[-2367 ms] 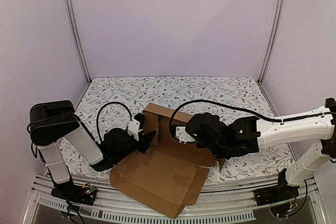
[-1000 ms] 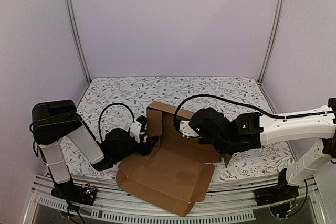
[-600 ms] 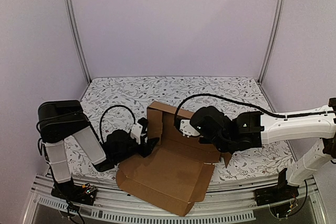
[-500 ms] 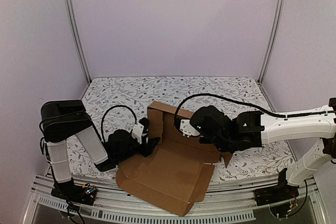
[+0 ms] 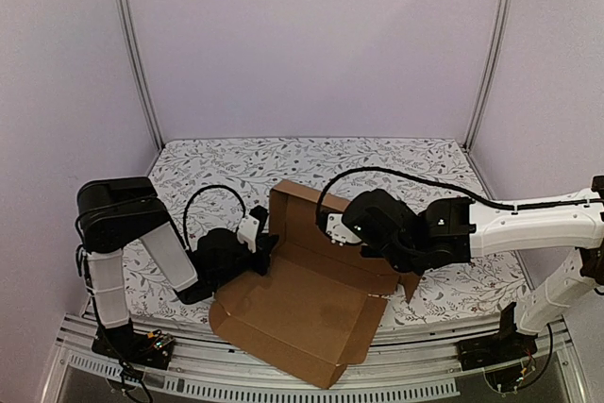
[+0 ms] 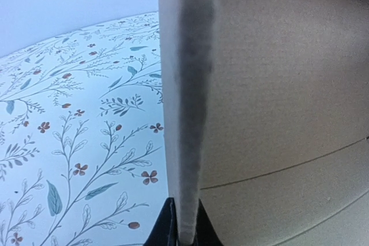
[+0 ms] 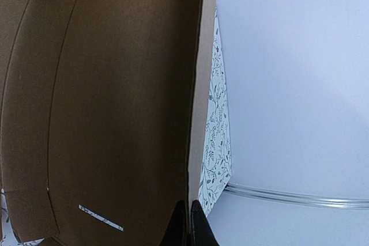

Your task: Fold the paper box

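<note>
The paper box (image 5: 302, 313) is a brown cardboard sheet lying low in the middle of the table, with its near flap over the front rail. Its back and left walls stand up. My left gripper (image 5: 268, 244) is shut on the left wall's edge. In the left wrist view that edge (image 6: 185, 113) runs straight up from the clamped jaws of the left gripper (image 6: 184, 230). My right gripper (image 5: 344, 241) is shut on the back wall. The right wrist view shows the right gripper (image 7: 189, 223) pinching the rim of the box (image 7: 115, 96), with the brown inner face to the left.
A floral cloth (image 5: 396, 162) covers the table between lilac walls. A metal rail (image 5: 283, 389) runs along the front edge, under the box's overhanging corner. Black cables loop above both wrists.
My left gripper has closed on the edge of the box's left wall, and the left arm has shifted slightly to the right. The right gripper has kept its grip, nearly still.
</note>
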